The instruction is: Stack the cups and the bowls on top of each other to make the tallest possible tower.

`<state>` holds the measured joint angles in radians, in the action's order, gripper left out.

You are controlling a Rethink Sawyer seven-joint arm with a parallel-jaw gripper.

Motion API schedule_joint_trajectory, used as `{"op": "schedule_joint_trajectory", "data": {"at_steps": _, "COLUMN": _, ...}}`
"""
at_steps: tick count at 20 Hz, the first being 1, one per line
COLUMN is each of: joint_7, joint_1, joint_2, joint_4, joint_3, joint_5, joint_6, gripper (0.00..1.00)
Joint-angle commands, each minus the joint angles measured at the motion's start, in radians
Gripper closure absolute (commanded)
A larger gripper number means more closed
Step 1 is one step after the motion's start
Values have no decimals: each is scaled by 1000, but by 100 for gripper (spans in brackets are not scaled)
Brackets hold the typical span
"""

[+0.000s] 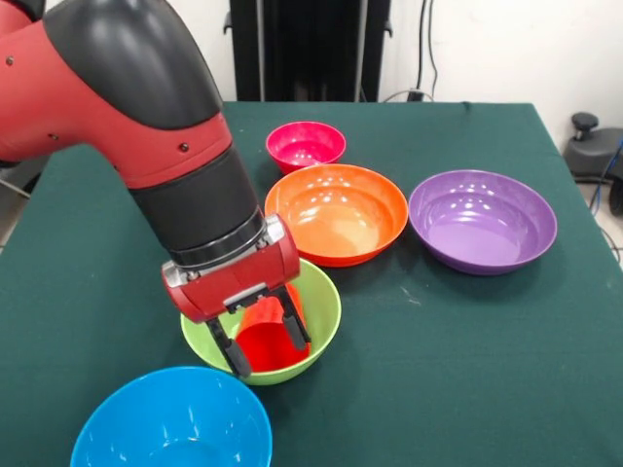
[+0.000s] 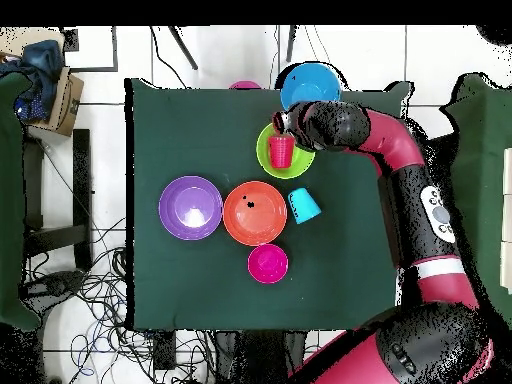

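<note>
Cups and bowls are spread over a green table (image 1: 467, 370); no tower is seen, apart from one cup sitting inside a bowl. The red cup (image 1: 265, 336) is found in the lime bowl (image 1: 321, 297), tilted, with its open mouth turned toward the front camera. It is not clasped by the gripper (image 1: 265, 345), whose two dark fingers (image 1: 296, 326) are open around it, one on each flank. In the overhead view the same cup (image 2: 283, 151) is seen in the lime bowl (image 2: 300, 160), under the gripper (image 2: 283, 140) at the arm's end.

In the front view, the blue bowl (image 1: 170, 418) is placed just beside the lime one at about 8 o'clock, cut by the lower edge. The orange bowl (image 1: 336, 212) lies close at 1 o'clock from the lime bowl. The small pink bowl (image 1: 306, 145) is set at 11 o'clock from the orange one, nearly touching it, and the purple bowl (image 1: 482, 219) at 3 o'clock, just beside it.

A light blue cup (image 2: 304, 205) is shown only in the overhead view, on its side on the cloth just beside the orange bowl (image 2: 254, 212).
</note>
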<state>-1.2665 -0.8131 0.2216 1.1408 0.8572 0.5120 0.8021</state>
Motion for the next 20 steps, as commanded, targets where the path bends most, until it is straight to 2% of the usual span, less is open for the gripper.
{"op": "schedule_joint_trajectory", "data": {"at_steps": 1, "joint_7": -43, "joint_1": 24, "joint_2": 8, "joint_4": 7, "joint_3": -61, "joint_5": -30, "joint_6": 3, "gripper": 0}}
{"op": "schedule_joint_trajectory", "data": {"at_steps": 4, "joint_7": -33, "joint_1": 35, "joint_2": 6, "joint_4": -40, "joint_3": -62, "joint_5": -53, "joint_6": 34, "gripper": 0}}
{"op": "schedule_joint_trajectory", "data": {"at_steps": 11, "joint_7": -26, "joint_1": 63, "joint_2": -18, "joint_4": -104, "joint_3": -85, "joint_5": -59, "joint_6": 27, "gripper": 0}}
{"op": "schedule_joint_trajectory", "data": {"at_steps": 20, "joint_7": -22, "joint_1": 104, "joint_2": -91, "joint_4": -225, "joint_3": -113, "joint_5": -26, "joint_6": 10, "gripper": 0}}
